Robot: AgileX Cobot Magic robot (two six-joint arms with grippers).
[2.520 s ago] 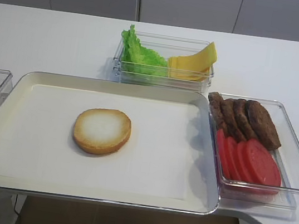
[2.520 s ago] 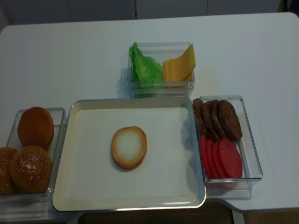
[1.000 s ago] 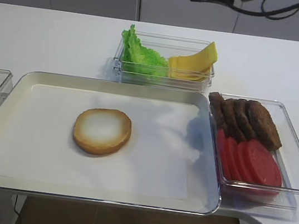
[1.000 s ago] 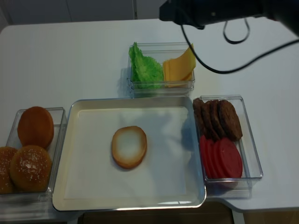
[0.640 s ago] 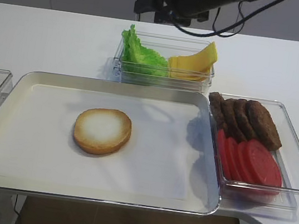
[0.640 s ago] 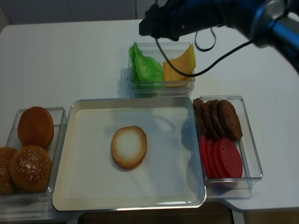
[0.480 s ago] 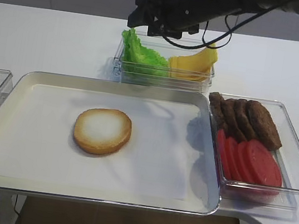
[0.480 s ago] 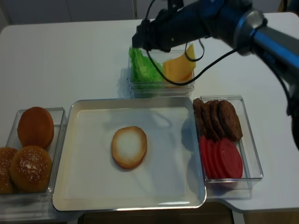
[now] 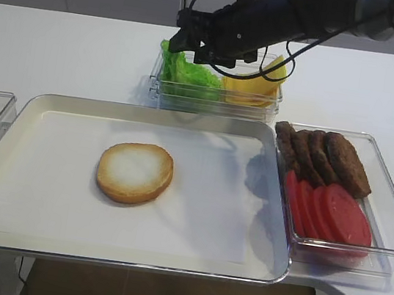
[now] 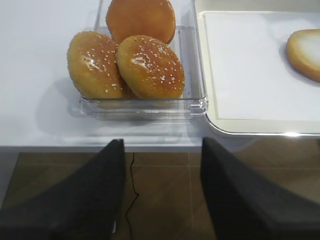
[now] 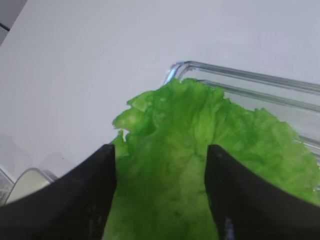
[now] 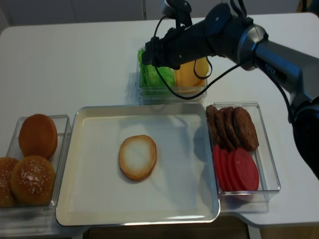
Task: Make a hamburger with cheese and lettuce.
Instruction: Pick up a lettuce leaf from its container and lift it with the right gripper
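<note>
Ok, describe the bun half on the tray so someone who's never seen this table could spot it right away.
Start at the large white rectangular tray in the middle of the white table. Lying alone near its centre is the round flat bun half. Its pale cream cut face and toasted golden rim set it apart from the domed, sesame-topped brown bun tops in the clear box left of the tray.

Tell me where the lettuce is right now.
The lettuce sits in the left half of the clear bin behind the tray, beside the cheese, with the right gripper directly over it.
</note>
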